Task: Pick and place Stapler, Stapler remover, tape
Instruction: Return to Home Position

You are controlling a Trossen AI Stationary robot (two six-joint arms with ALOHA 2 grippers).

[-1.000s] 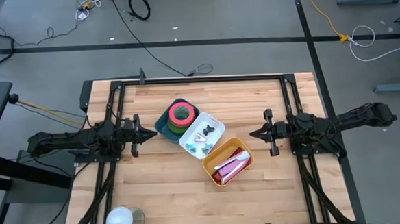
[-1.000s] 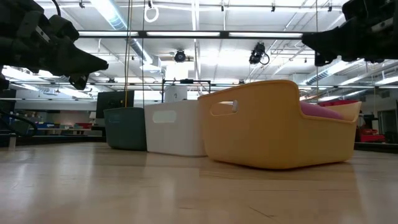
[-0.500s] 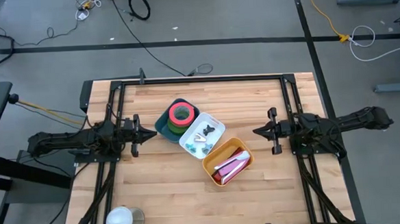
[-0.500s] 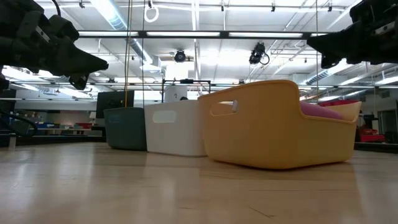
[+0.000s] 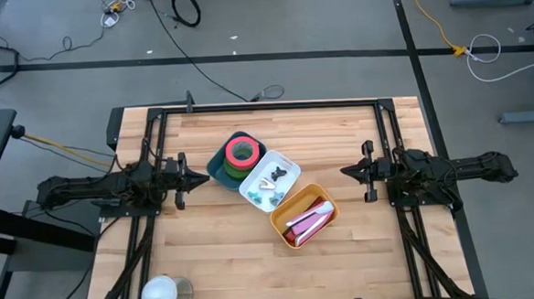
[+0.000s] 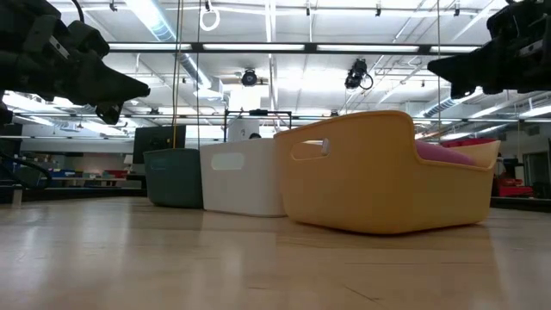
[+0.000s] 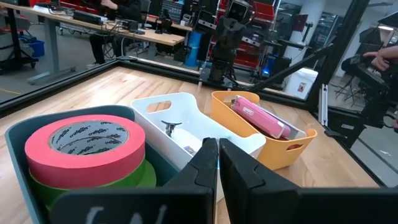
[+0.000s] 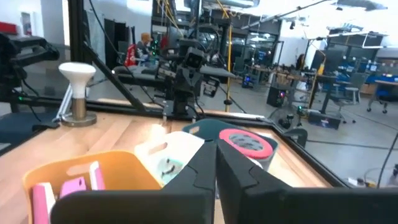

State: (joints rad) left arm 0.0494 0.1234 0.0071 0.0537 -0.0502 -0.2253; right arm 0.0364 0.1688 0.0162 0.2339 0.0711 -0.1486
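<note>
Right gripper [image 5: 346,171] pulled back rightward, jaws closed, empty. Yellow bin [image 5: 290,203] with pink stapler [image 5: 309,219] lies lower-left of it, frame centre. Left gripper [image 5: 200,180] closed, centre-left, parked.

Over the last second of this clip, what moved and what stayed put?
The right gripper, shut and empty, drew back slightly toward the right edge of the table. Nothing was grasped or released. The left gripper held its place, and the yellow bin, white bin and dark teal bin stayed put with their contents.
</note>
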